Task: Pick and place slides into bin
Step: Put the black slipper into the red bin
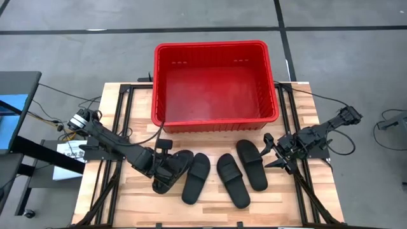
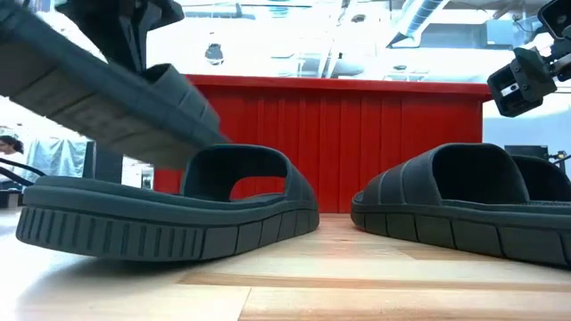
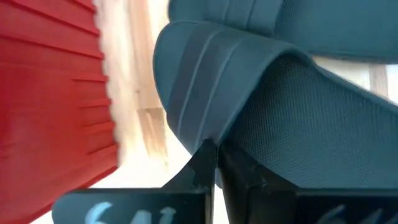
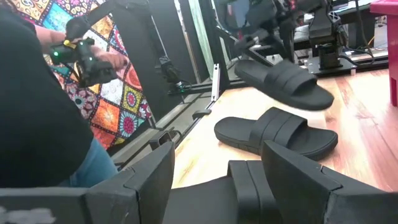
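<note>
Four black slides are in a row in front of the red bin [image 1: 216, 121]. My left gripper [image 1: 163, 159] is shut on the leftmost slide [image 1: 170, 173], which shows raised and tilted in the low view [image 2: 107, 89] and in the right wrist view [image 4: 283, 79]. The second slide [image 1: 196, 179] and the third slide [image 1: 233, 180] lie flat on their soles. My right gripper [image 1: 271, 151] is open beside the rightmost slide [image 1: 252, 164]. Its fingers stand apart over that slide's strap [image 4: 244, 190] and touch nothing. My left gripper pinches the slide's strap [image 3: 202, 134] at its edge between its two fingers. The fingers come slanting down from the table's left. The slide is tilted and lifted off the table, above the neighbouring slide [image 2: 169, 214].
The bin stands at the table's far edge, and its ribbed front wall [image 2: 357, 143] rises behind the slides. Black frame rails [image 1: 117, 127] run along both table sides. A person [image 4: 43, 106] stands at the table's near side, holding a device.
</note>
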